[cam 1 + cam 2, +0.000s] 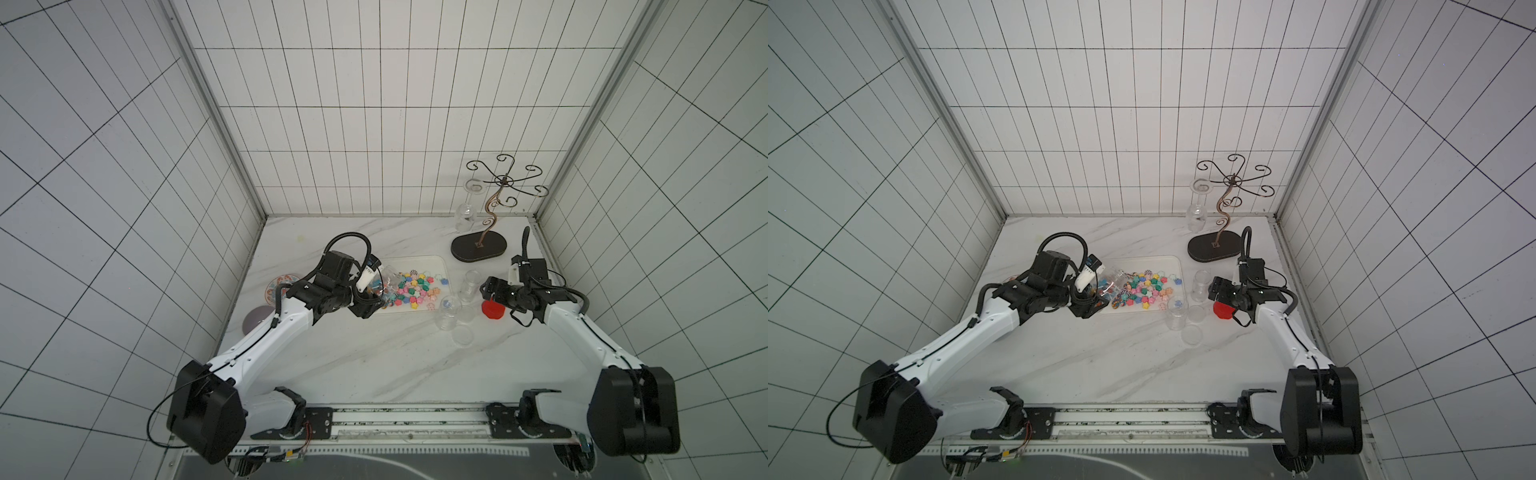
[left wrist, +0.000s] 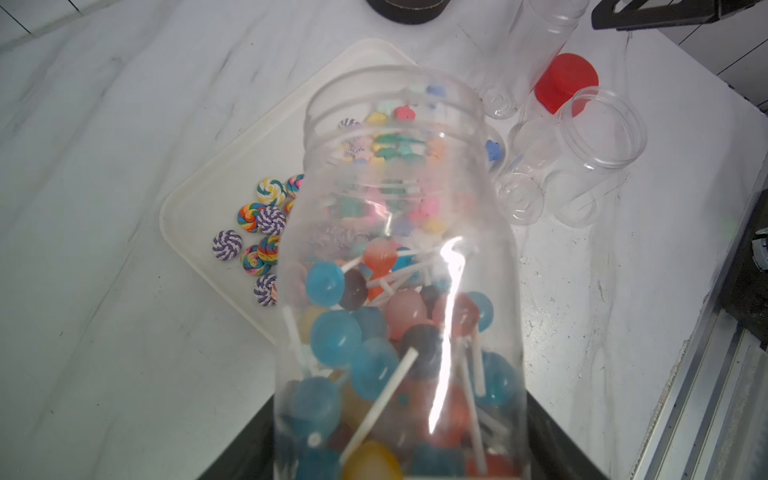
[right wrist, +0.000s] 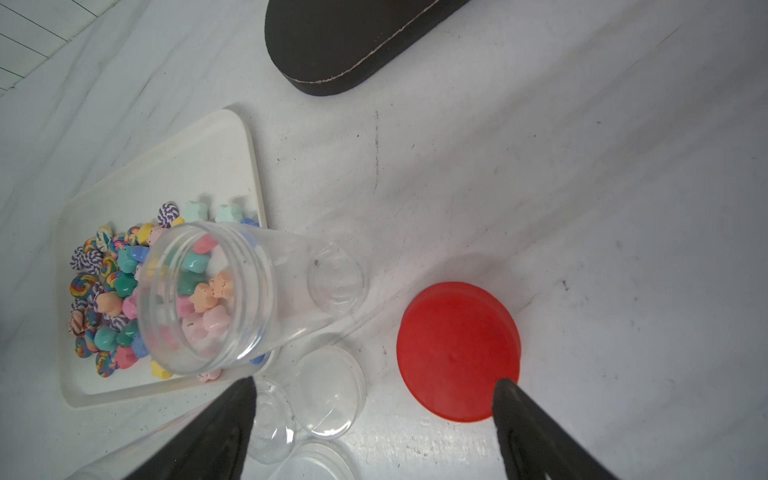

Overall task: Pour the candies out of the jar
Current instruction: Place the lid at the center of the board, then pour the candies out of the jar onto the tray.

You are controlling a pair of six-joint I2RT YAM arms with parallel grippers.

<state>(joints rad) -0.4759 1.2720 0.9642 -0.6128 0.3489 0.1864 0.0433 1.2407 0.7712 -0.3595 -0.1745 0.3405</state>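
**Jar of lollipops held tilted over the tray**

In both top views, a clear plastic jar (image 1: 386,277) is seen tilted above the end of a white rectangular tray (image 1: 419,262) that is nearer to the left arm. The jar is clamped by the left gripper (image 1: 368,296). Many small multicoloured candies (image 1: 415,289) are spread on the tray. Beside the other end of the tray, several empty clear jars (image 1: 471,284) and a flat round red lid (image 1: 492,311) are placed on the white marbled table (image 1: 374,365). The right gripper (image 1: 487,291) is found just above the red lid. A dark wire stand with an oval base (image 1: 478,248) is set behind them.

In the left wrist view, the jar fills the middle. The black fingers (image 2: 245,453) are pressed against both sides of its base end. Round lollipops on white sticks (image 2: 336,338), in blue, orange and yellow, are gathered inside near that end. The open mouth is turned over the tray.

In the right wrist view, the two black fingers (image 3: 220,428) are spread wide and nothing is pinched. One fingertip overlaps the edge of the red lid; whether it touches cannot be told. An empty jar and clear round lids (image 3: 328,392) are seen between the tray and the red lid.
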